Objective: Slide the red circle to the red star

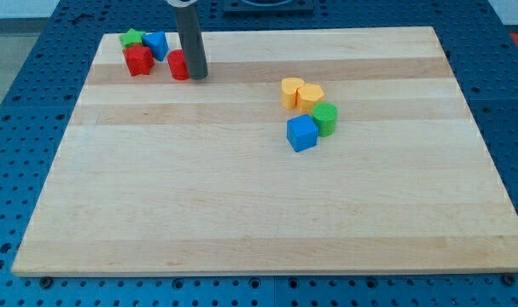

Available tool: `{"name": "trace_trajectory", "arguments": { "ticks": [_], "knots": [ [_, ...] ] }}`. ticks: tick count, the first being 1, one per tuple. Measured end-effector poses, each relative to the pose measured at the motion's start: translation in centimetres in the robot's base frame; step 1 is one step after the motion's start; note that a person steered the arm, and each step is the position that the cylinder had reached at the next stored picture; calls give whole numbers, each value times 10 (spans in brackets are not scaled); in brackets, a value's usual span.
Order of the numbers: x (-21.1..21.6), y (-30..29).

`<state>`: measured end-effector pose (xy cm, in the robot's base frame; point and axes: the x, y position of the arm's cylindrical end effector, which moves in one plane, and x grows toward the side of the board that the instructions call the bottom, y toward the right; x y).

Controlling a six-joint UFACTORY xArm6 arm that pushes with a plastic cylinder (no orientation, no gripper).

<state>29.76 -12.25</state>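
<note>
The red circle sits near the view's top left on the wooden board. My tip stands right against its right side, partly hiding it. The red star lies a short way to the left of the red circle, with a small gap between them. A green star and a blue block sit just above the red star, close together.
Near the board's middle right is a cluster: a yellow block, a yellow cylinder, a green cylinder and a blue cube. The board lies on a blue perforated table.
</note>
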Motion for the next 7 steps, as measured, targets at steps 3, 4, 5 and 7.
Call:
{"name": "trace_trajectory", "arguments": {
  "ticks": [3, 4, 5, 7],
  "knots": [
    [-19, -12],
    [-19, -21],
    [-19, -30],
    [-19, -34]
  ]
}}
